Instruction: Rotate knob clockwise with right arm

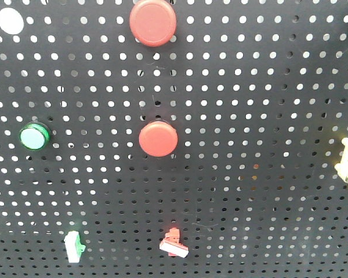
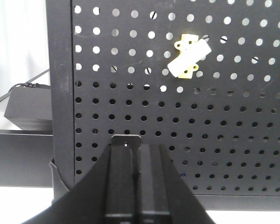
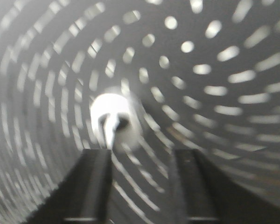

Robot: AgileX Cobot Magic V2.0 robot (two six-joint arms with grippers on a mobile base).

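While the right wrist view smears into rotational blur, the white knob (image 3: 115, 122) sits at 11 o'clock just above the right gripper (image 3: 140, 186), whose fingers (image 3: 91, 186) stand parted, holding nothing. On the black pegboard (image 2: 224, 130), a yellow switch (image 2: 189, 58) lies at 1 o'clock from the left gripper (image 2: 133, 149), its fingers together

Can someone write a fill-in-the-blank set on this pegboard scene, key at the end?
1. The front view shows ___ red round buttons on the pegboard.
2. The round button at the left has a ___ rim.
3. The left wrist view shows a white-and-___ toggle switch.

Missing words: two; green; yellow
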